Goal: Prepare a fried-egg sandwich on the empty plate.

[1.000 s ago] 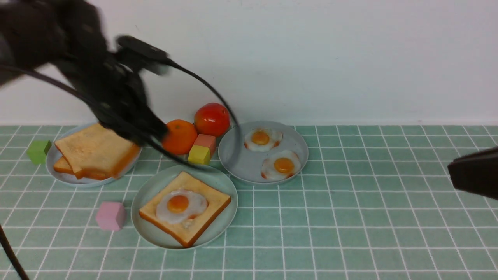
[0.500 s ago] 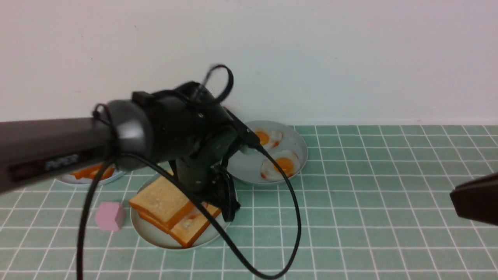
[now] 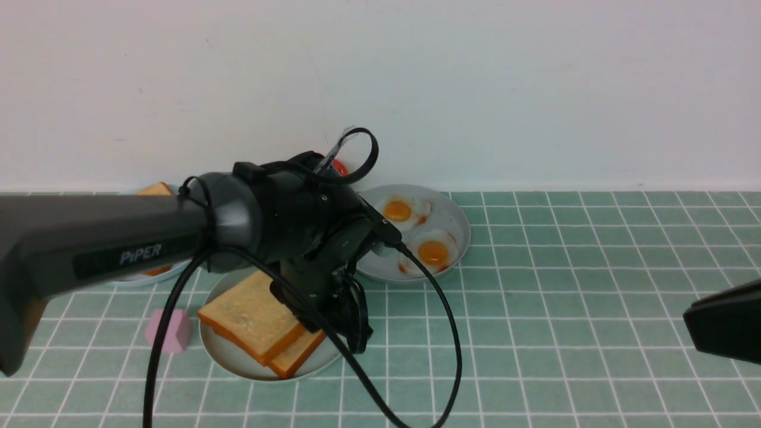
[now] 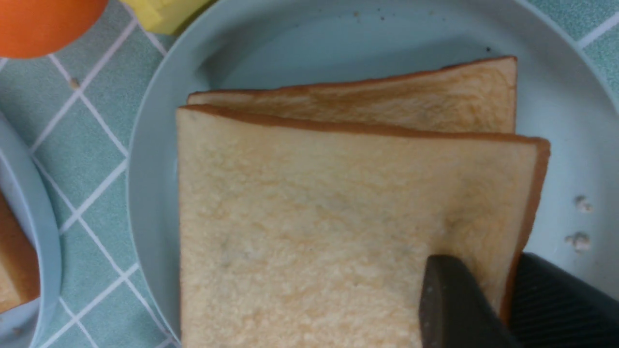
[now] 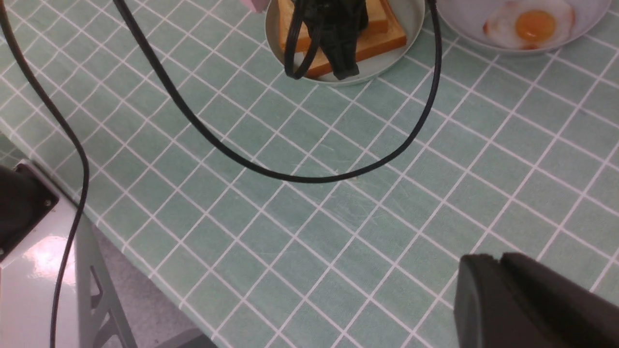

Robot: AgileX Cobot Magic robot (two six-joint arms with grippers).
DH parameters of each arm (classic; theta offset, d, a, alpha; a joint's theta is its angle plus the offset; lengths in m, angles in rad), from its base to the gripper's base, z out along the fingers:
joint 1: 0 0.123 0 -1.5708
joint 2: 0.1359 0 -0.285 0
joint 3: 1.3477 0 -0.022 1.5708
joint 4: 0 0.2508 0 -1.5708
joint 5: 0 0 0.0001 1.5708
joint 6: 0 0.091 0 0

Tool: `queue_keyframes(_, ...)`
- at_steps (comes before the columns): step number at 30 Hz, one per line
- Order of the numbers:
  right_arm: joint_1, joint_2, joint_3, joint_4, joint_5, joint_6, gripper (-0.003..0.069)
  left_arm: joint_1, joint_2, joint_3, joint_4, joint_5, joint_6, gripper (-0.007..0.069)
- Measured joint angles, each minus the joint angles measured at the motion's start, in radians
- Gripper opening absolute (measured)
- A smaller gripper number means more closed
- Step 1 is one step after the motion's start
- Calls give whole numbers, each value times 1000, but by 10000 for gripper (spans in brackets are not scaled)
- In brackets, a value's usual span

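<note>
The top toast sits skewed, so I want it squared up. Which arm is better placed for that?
Left. The left claw is at the edge of the top slice on the mint plate; the right claw sits far off over the tiles.

One word only — "PiPER" — printed white on the left arm [image 3: 89, 238].

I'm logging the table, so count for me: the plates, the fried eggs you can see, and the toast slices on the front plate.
Plates: 3 (mint plate, egg plate, toast plate)
Fried eggs in view: 2
Toast slices on the mint plate: 2
Total: 7
</note>
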Motion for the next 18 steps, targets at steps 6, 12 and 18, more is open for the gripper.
queue_keyframes(6,0,0,0,0,3,0,64,0,-3,0,-46,-7,-1,380)
queue_keyframes(12,0,-4,0,0,17,0,71,0,-174,4,-194,31,-3,321)
queue_keyframes(18,0,-59,0,-5,40,0,71,0,-579,124,-309,-44,-3,34)
